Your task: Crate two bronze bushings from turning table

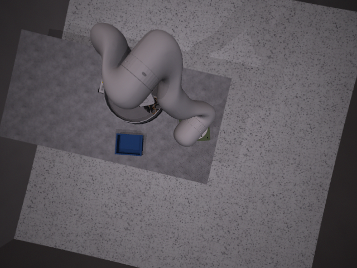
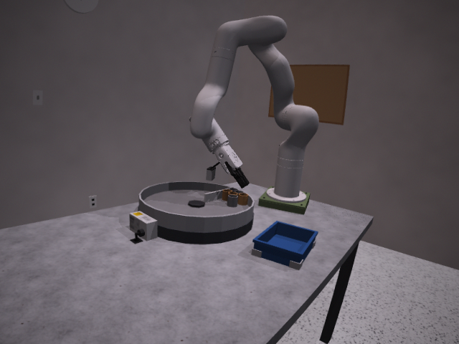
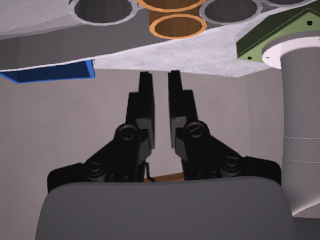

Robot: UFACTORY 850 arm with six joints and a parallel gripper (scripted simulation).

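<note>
My gripper hangs above the right part of the turning table, tilted. Its fingers are nearly together with nothing between them. Below the fingertips stands a tight group of upright bushings. Bronze bushings and grey bushings stand side by side near the turning table's wall. A further bronze bushing between them is partly hidden by the front grey one. The blue crate stands beside the turning table; its visible floor holds nothing.
A pale divider stands beside the bushings, and a black hub disc lies in the middle of the turning table. A white box with a black knob stands against the turning table's outer wall. The arm's green base stands behind the crate.
</note>
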